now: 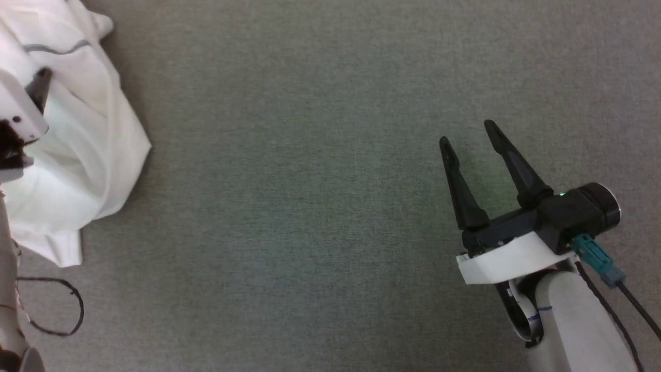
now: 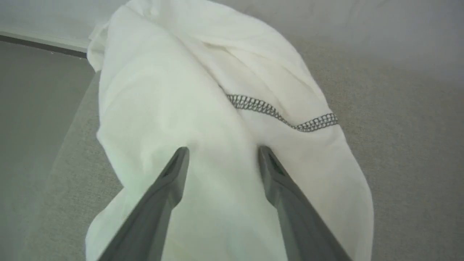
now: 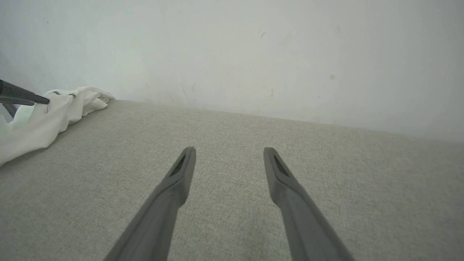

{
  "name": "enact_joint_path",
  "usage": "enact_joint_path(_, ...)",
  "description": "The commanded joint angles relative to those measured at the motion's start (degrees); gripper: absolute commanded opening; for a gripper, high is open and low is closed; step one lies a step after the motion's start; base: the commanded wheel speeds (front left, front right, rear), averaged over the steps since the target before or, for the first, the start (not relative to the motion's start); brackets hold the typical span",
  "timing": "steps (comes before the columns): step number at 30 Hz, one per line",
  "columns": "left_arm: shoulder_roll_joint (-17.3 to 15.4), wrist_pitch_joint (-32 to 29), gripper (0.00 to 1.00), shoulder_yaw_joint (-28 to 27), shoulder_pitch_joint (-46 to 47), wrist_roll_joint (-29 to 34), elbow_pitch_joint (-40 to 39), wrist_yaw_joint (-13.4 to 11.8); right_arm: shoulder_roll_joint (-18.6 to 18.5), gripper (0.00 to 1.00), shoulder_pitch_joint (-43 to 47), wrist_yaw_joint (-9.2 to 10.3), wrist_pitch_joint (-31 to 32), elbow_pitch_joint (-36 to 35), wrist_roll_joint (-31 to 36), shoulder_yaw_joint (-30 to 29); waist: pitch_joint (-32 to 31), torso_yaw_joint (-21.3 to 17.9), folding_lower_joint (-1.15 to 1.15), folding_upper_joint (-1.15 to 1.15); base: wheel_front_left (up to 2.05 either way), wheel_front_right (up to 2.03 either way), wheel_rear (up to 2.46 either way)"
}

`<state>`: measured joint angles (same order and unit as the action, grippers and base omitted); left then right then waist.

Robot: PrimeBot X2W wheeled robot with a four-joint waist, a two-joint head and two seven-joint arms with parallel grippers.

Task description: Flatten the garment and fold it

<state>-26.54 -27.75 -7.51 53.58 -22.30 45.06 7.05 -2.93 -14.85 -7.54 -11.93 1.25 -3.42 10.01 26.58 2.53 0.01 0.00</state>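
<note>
Left wrist view – garment (image 2: 163, 108) crumpled, white, grey-seamed

The left gripper (image 2: 223, 156) and the right gripper (image 1: 466, 133) are both pointing forward, their long dark fingers standing wide apart.

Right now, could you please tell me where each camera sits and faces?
Head view: from the head, down onto the grey surface; right jaws open lower right, garment far left.
Left wrist view: from the left wrist, along its open jaws, onto the garment's zigzag seam.
Right wrist view: from the right wrist, past its open jaws, toward a pale wall.
Shared: all three show the garment.
</note>
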Motion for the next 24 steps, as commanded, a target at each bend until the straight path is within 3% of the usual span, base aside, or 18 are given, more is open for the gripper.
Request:
enact_joint_path(1, -0.6, -1.2, 1.00, 0.0, 1.4, -0.8, 1.3, 0.3, 0.1, 1.00, -1.1, 0.05, -0.7, 0.3, -0.5, 0.3, 2.2, -2.1, -0.01, 0.00, 0.00, 0.00, 0.00)
enact_joint_path(5, -1.2, -7.7, 1.00, 0.6, 0.5, -1.5, 4.9, -0.1, 0.1, 1.00, -1.4, 0.05, -1.2, 1.3, -1.0, 0.7, 2.2, -2.7, -0.01, 0.00, 0.00, 0.00, 0.00)
enact_joint_path(6, -1.1, -9.7, 0.91, 0.7, 0.3, -1.8, 5.8, -0.1, 0.1, 1.00, -1.4, 0.05, -1.3, 1.5, -1.1, 0.7, 2.0, -2.8, -0.01, 0.00, 0.00, 0.00, 0.00)
enact_joint_path(8, -1.0, -13.1, 0.05, 1.4, -0.2, -2.2, 6.7, 0.0, 0.1, 1.00, -1.4, 0.05, -1.5, 1.8, -1.3, 0.7, 1.6, -3.0, -0.01, 0.00, 0.00, 0.00, 0.00)
enact_joint_path(9, -1.1, -14.0, 0.00, 1.9, -0.4, -2.1, 6.7, 0.1, 0.1, 1.00, -1.4, 0.05, -1.5, 1.9, -1.3, 0.6, 1.4, -3.1, -0.01, 0.00, 0.00, 0.00, 0.00)
enact_joint_path(12, -1.4, -14.9, 0.00, 2.9, -1.0, -2.1, 6.1, 0.2, 0.1, 1.00, -1.3, 0.05, -1.7, 2.1, -1.4, 0.6, 0.4, -3.2, -0.01, 0.00, 0.00, 0.00, 0.00)
enact_joint_path(17, -2.4, -9.6, 0.00, 4.6, -1.3, -0.5, 3.2, 0.3, 0.1, 1.00, -0.5, 0.05, -1.9, 2.9, -1.6, 0.3, -2.7, -3.0, -0.01, 0.00, 0.00, 0.00, 0.00)
enact_joint_path(21, -3.2, -0.3, 0.00, 5.7, -0.1, 1.9, -0.1, -0.1, 0.1, 1.00, 0.7, 0.05, -1.9, 3.3, -1.8, -0.4, -6.0, -2.3, -0.01, 0.00, 0.00, 0.00, 0.00)
enact_joint_path(24, -3.3, 10.2, 0.00, 6.3, 1.2, 4.3, -2.7, -1.3, 0.1, 1.00, 1.8, 0.05, -1.8, 3.3, -1.8, -1.2, -8.7, -1.8, -0.01, 0.00, 0.00, 0.00, 0.00)
